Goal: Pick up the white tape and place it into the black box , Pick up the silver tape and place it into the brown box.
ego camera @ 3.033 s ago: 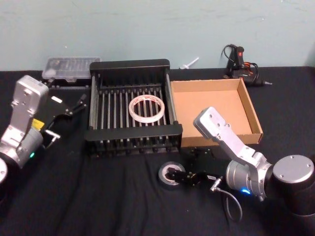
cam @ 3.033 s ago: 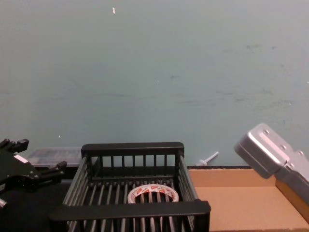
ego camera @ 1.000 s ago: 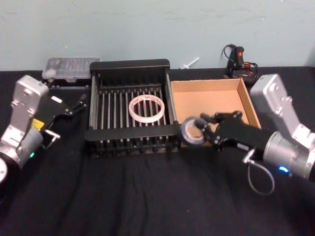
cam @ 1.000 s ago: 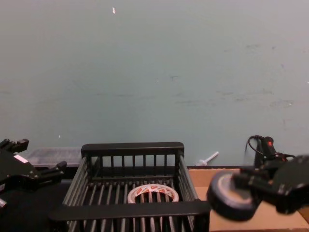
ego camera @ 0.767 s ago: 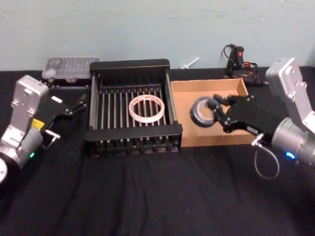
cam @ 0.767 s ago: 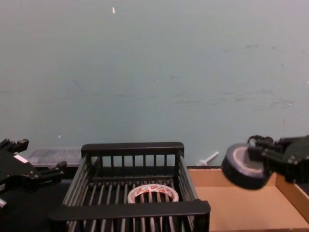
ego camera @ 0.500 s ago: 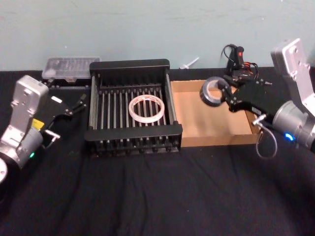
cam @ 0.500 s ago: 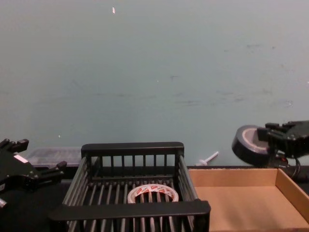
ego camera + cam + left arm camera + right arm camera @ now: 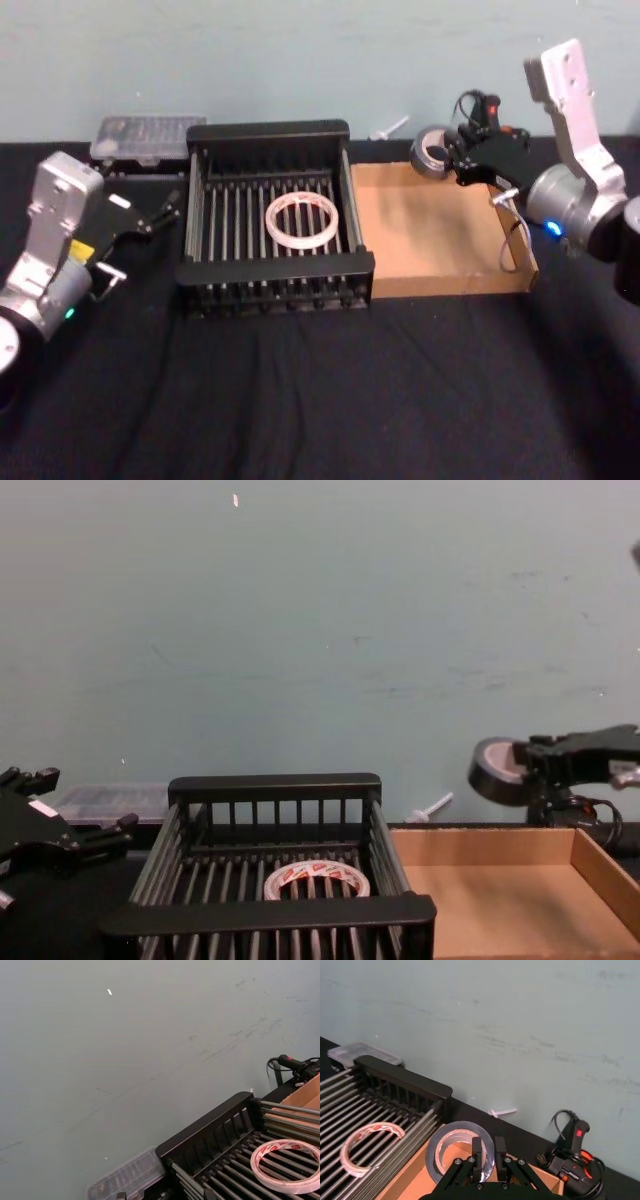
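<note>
Over the far edge of the brown box (image 9: 440, 235), the right gripper (image 9: 452, 155) holds the silver tape (image 9: 433, 149) well clear of the cardboard floor. Fingers are closed across the roll's wall, one inside the core, one outside, as seen in the right wrist view (image 9: 481, 1152). Roll hangs on edge, open centre facing roughly sideways in the chest view (image 9: 497, 770).

Handling estimate: dense duct-tape roll, stiff, not fragile, moderately heavy for its size. Outer face looks smooth, so it may slip or swing about a one-wall pinch. The wall grip through the core seems the sensible hold. A short drop onto cardboard should do no harm, though from on edge the roll could trundle toward a wall.

Position relative to target: roll sits near the middle of the far edge of the brown box, close to the far wall line; judged to need bringing nearer and lower before release.

White tape (image 9: 300, 221) lies flat on the slats of the black box (image 9: 275, 135), so that half looks done.

Left gripper (image 9: 150, 215) is parked left of the black box, jaws apart, holding nothing.
</note>
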